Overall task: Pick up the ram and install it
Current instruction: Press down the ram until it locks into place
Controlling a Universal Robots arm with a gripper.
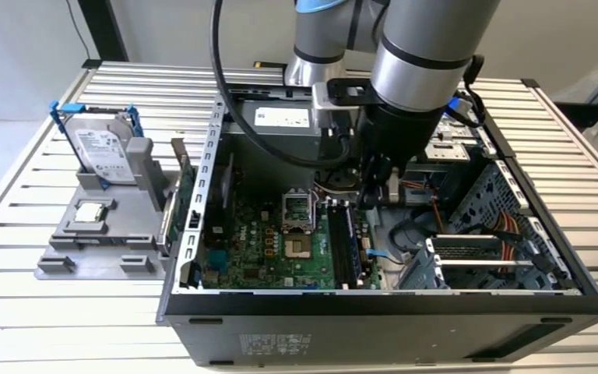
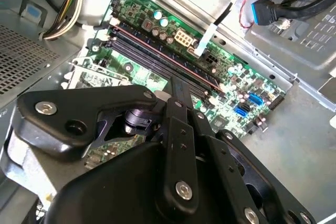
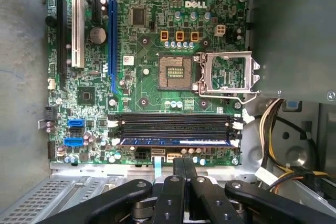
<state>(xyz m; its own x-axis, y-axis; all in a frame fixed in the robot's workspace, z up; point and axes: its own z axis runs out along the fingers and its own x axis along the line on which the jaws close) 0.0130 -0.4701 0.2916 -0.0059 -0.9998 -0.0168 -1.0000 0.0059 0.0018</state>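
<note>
An open computer case lay on its side on a slatted metal desk, its green motherboard facing up. One robot arm reached down into the case from the far side, and its black pincer hung just above the board's memory slots, toward the exterior view's right of the board.

In the first wrist view, four long dark memory slots ran side by side. One ram stick, dark bluish with a pale strip along its edge, sat in the slot nearest the board's edge; the three others looked bare. The pincer's two fingers stood pressed together, with nothing between them, their tips just off the board's edge beside the ram. The second wrist view showed the same closed fingers just above the slots.

Also on the board sat one CPU socket with its metal frame.

At the exterior view's left of the case, a grey holder on the desk carried one hard drive upright in a blue frame and one square silver chip lying flat.
</note>
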